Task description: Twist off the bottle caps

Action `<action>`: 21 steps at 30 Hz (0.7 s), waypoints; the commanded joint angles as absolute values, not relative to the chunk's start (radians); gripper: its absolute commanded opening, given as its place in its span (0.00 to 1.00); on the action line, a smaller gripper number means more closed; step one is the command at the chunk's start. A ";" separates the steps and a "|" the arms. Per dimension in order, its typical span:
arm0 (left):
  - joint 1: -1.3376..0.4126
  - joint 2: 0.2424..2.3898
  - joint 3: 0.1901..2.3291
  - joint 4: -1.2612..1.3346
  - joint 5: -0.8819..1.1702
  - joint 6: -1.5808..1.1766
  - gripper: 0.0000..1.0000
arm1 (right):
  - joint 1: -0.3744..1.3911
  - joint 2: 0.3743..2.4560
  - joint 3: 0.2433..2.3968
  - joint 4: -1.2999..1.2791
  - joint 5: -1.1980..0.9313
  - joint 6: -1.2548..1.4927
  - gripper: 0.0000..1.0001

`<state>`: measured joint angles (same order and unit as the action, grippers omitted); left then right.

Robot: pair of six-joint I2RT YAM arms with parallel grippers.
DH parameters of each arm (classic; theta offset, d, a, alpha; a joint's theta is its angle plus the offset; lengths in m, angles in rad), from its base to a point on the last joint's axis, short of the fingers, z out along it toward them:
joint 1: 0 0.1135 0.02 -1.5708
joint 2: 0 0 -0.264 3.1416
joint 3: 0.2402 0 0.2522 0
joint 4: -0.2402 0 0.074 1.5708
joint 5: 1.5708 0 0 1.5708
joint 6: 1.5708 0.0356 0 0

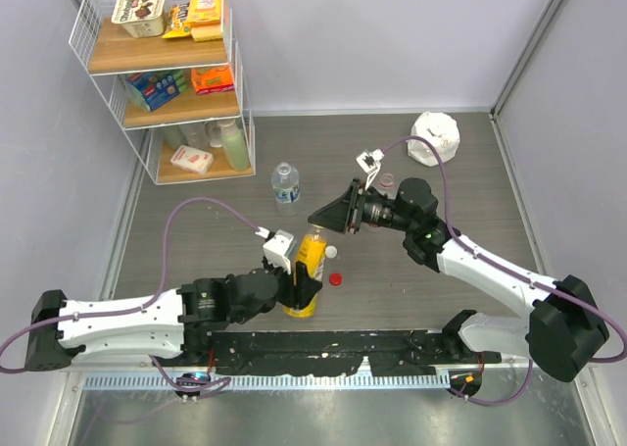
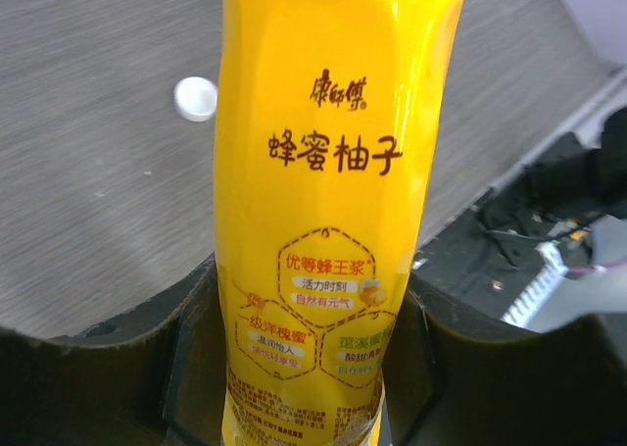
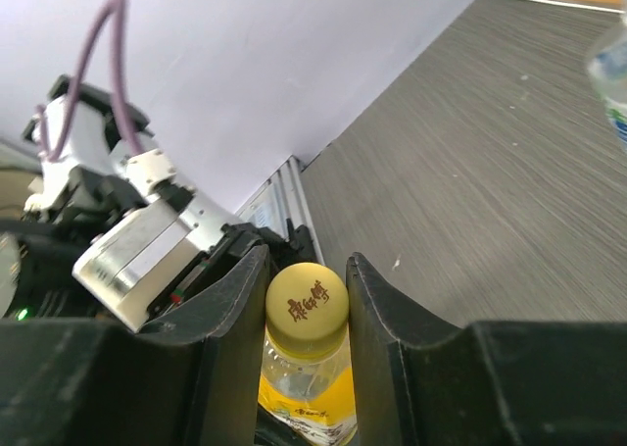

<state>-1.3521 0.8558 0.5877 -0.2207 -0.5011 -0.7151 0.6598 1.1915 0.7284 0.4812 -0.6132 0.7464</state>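
**Both arms grip the yellow-orange bottle near the table's front edge**

The left gripper [image 1: 305, 287] is clamped around the body of the yellow-orange bottle [image 2: 333, 172]. The right gripper [image 3: 306, 287] is closed on the bottle's yellow cap [image 3: 307, 307], which sits on the neck. A red cap [image 1: 335, 278] and a white cap [image 2: 195, 98] lie loose on the table [image 1: 411, 279] just beside it. A clear blue-labelled bottle [image 1: 285, 185] stands farther back.

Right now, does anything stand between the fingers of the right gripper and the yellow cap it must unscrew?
Nothing visible does. The right gripper has its fingers against both sides of the yellow cap, with no object between them. The left gripper holds the yellow bottle lower down on its body, clear of the cap.
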 commanded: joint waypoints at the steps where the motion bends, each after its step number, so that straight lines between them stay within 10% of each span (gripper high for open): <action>1: -1.359 0.807 0.528 -0.048 -0.273 -0.658 0.00 | 0.663 1.140 0.723 0.710 -0.755 0.758 0.02; 17: -1.361 0.673 0.407 0.167 -0.083 -0.647 0.00 | 0.650 1.137 0.669 0.997 -0.822 0.884 0.02; 21: -1.359 0.672 0.408 0.118 -0.118 -0.652 0.00 | 0.640 1.120 0.664 0.967 -0.776 0.881 0.14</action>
<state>-1.3472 0.6777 0.4145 0.1387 -0.1677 -0.6903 0.6590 1.1561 0.6598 0.9070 -0.8616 0.8722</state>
